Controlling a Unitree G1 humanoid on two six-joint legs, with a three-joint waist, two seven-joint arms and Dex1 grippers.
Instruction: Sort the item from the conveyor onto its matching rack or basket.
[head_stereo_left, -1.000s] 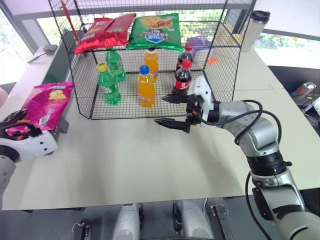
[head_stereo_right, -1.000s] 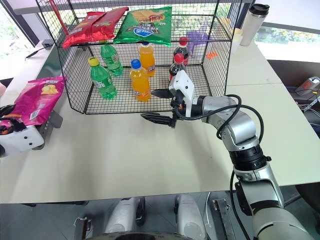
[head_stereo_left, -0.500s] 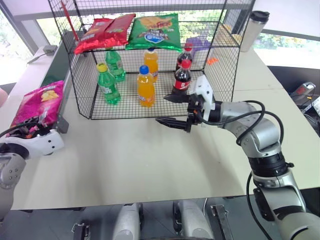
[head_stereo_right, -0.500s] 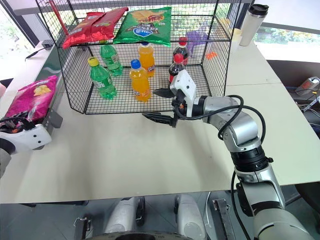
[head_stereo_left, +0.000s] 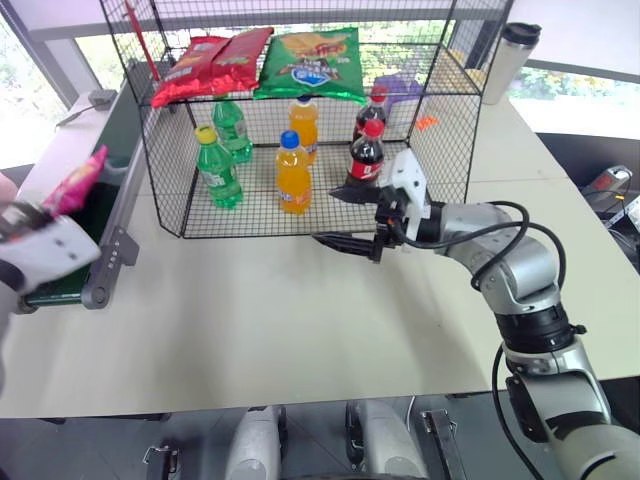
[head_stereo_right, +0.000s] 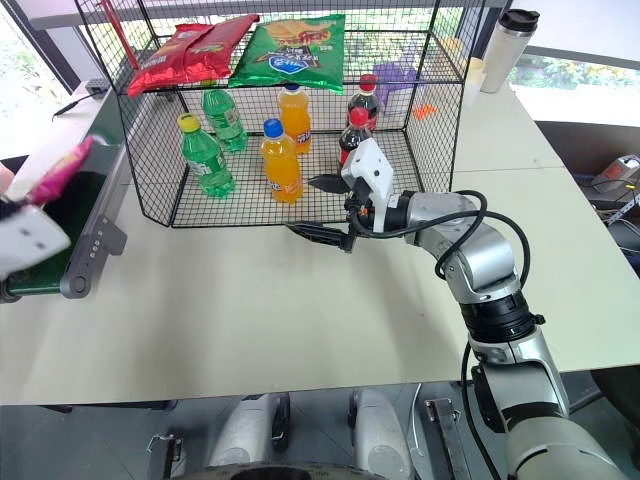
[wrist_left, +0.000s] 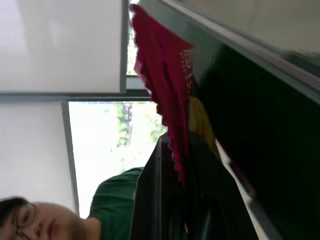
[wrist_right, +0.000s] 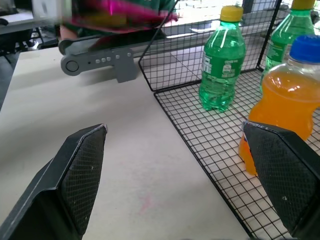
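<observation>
Item: pink crisp bag clamped in left end effector above conveyor | right end effector: fingers apart

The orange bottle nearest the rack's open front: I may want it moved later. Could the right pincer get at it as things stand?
Probably yes. The right pincer hangs open just outside the rack, level with the orange bottle, and nothing stands between them.

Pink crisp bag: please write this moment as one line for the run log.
item: glossy magenta-pink crisp bag | left gripper: shut on bag, above dark green conveyor belt | right gripper: open, at black wire rack front
</observation>
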